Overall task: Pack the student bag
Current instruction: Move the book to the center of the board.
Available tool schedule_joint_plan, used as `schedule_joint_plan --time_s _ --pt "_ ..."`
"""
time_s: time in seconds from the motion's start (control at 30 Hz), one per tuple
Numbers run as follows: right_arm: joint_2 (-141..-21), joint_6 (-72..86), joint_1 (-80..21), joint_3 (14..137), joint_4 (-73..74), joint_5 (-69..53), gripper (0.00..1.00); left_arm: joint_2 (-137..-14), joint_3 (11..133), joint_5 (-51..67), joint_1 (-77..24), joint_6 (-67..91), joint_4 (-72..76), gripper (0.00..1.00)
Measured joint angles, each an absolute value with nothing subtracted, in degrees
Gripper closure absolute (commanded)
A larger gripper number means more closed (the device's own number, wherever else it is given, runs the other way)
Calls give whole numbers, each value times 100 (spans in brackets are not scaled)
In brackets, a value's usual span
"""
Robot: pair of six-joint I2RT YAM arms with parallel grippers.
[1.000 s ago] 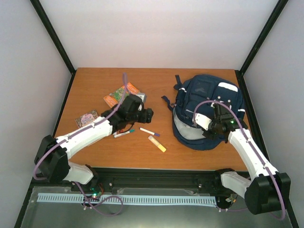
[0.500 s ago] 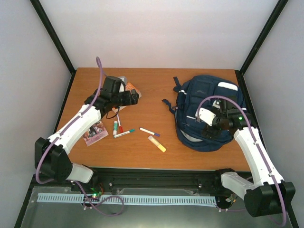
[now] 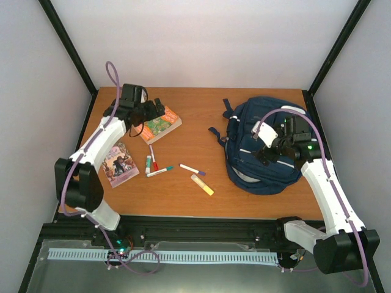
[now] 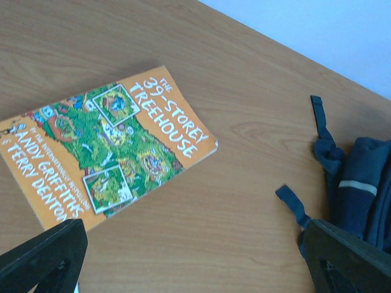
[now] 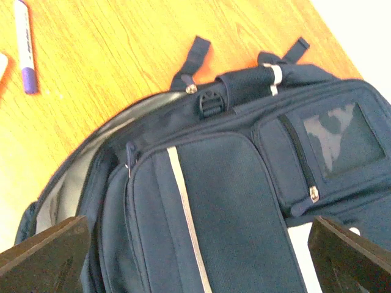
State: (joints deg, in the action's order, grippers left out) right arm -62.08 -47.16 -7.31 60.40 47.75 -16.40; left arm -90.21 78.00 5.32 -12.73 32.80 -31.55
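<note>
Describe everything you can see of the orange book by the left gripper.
The book is a closed paperback: orange cover, green illustrated panels, white title The 39-Storey Treehouse. It lies flat, cover up, on the wooden table at far left, apart from the student bag. The open left gripper hangs close by.

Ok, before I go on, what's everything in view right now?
navy-blue fabric backpack: one, navy with white stripes, table's right side, grey lining showing.
orange paperback book: one, orange and green cover, far left, flat.
purple-covered paperback book: one, near left edge.
white marker pens: four, with green, red, teal and purple ends, centre-left.
yellow stick: one, centre, near side.
brown wooden table: one, under everything.
left hand: open, by the orange book.
right hand: open, over the backpack.
</note>
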Motion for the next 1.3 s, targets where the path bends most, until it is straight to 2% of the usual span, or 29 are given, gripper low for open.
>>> schedule_joint_plan --time_s 0.17,0.4,0.57,0.73,0.93,1.17,1.2,1.23,1.27,1.3 --pt "-6460 -4709 -746 6222 4657 -2064 0 -9548 8226 611 -1142 3258 -3103 0" --pt "-7341 -4515 -934 6744 4316 -1863 0 -10182 9395 410 -1081 2853 -3653 0" --pt "-7972 -3868 -932 7076 3828 -1684 0 -10259 9467 248 -1076 2641 -3645 0" --pt "-8842 -3129 -875 7784 3667 -2075 0 -10501 9520 294 -1072 2639 -3557 0" --pt "-9188 -2672 -869 8110 3776 -2644 0 -10595 9830 207 -1072 2346 -3636 0" --pt "-9124 -2154 -867 8219 3240 -2484 0 -10757 10254 -563 -937 1953 -3509 0" --pt "-9080 -2032 -851 8215 3120 -2486 0 -10833 10320 -554 -854 1966 -3507 4" --pt "-9048 -1898 -821 8226 3004 -2554 0 -10962 10455 -469 -738 1966 -3533 18" --pt "-9041 -1815 -777 8272 2974 -2672 0 -11126 10604 -333 -609 1959 -3535 24" --pt "-9072 -1756 -733 8342 2989 -2838 0 -11295 10735 -137 -471 1949 -3520 25"
